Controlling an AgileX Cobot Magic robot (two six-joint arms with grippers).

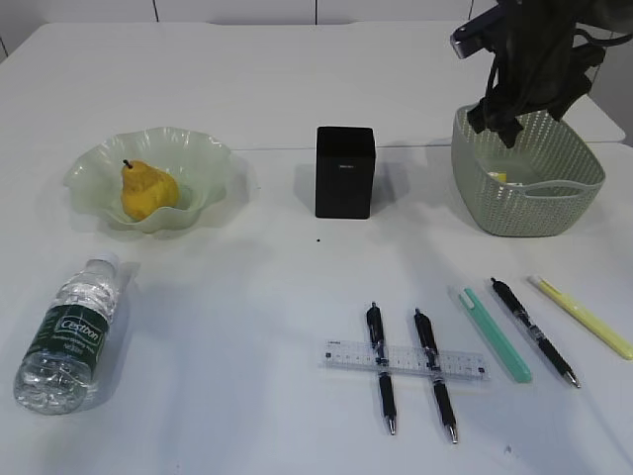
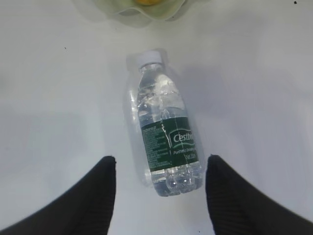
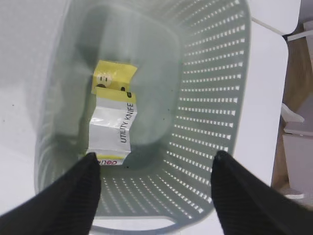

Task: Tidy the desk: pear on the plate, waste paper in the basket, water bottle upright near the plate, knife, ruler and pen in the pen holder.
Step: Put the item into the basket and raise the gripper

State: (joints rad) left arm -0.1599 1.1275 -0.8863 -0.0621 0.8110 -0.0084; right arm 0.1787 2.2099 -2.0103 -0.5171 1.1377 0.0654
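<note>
The yellow pear (image 1: 144,190) lies on the green wavy plate (image 1: 203,158). The water bottle (image 1: 69,334) lies on its side at the front left; in the left wrist view the bottle (image 2: 164,127) has its cap toward the plate. My left gripper (image 2: 160,158) is open above its base end. My right gripper (image 1: 499,117) is open and empty over the basket (image 1: 524,198). The waste paper (image 3: 113,122) lies on the basket's floor, between the basket's walls (image 3: 210,98). The ruler (image 1: 406,361), teal knife (image 1: 495,334) and several pens (image 1: 382,368) lie on the table. The black pen holder (image 1: 344,171) stands mid-table.
A yellow pen (image 1: 584,319) lies at the far right, close to the table's edge. Two black pens lie across the ruler, and a third one (image 1: 534,332) lies between the knife and the yellow pen. The plate's rim (image 2: 142,12) shows just beyond the bottle cap.
</note>
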